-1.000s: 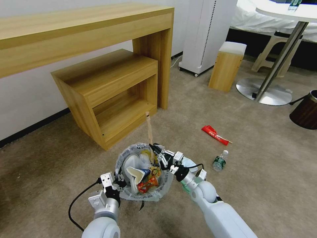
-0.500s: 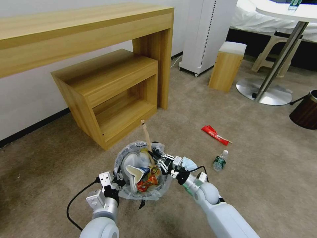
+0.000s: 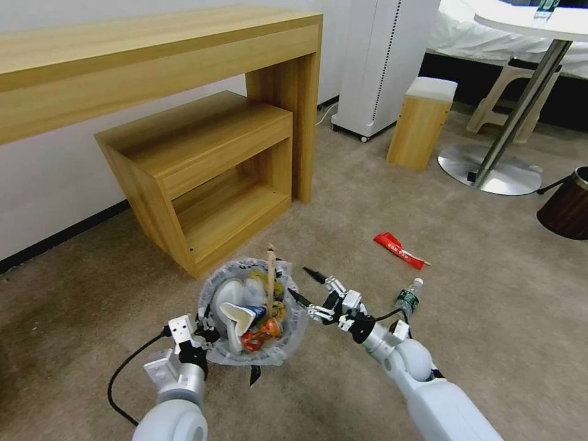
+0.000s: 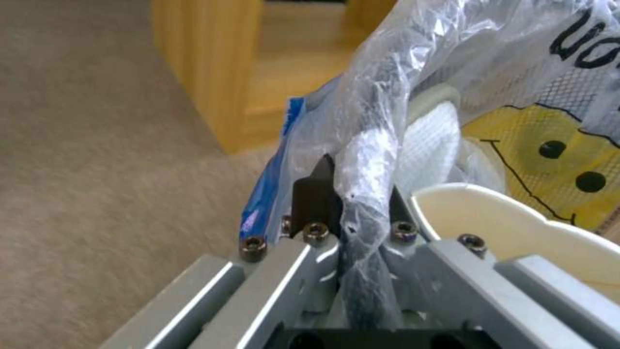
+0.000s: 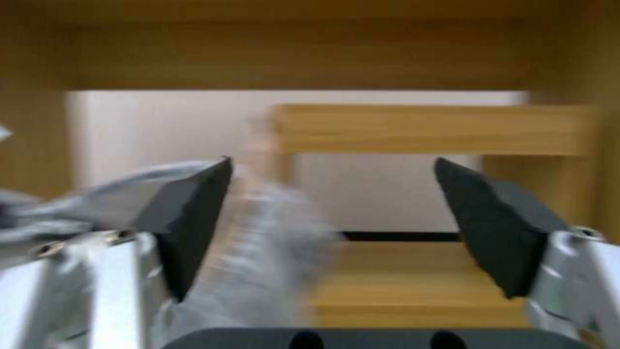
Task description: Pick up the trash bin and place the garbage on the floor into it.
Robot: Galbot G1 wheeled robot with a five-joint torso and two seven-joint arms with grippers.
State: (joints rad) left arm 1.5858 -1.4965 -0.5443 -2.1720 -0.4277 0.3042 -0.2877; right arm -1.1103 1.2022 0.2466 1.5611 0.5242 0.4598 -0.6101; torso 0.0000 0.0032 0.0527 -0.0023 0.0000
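My left gripper (image 3: 205, 334) clamped on rim of small round bin lined with crinkly printed plastic bag (image 3: 251, 309), bin held above beige short-pile carpet (image 3: 92, 318). Inside: white slipper (image 3: 228, 306), blue-white carton (image 3: 245, 315), red wrapper (image 3: 257, 337), thin wooden stick (image 3: 270, 278) (standing upright). My right gripper (image 3: 306, 286) just beside bin, jaws wide, empty. Long red wrapper (image 3: 399, 250) and green-labelled clear bottle (image 3: 408, 297) lie on carpet.

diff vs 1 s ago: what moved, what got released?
The right gripper let go of the wooden stick and backed off to the bin's right, fingers open and empty. The stick now stands upright in the trash bin. The left gripper stayed clamped on the bin's rim and carried it slightly to the robot's left. The red wrapper and the bottle lie unmoved on the floor.
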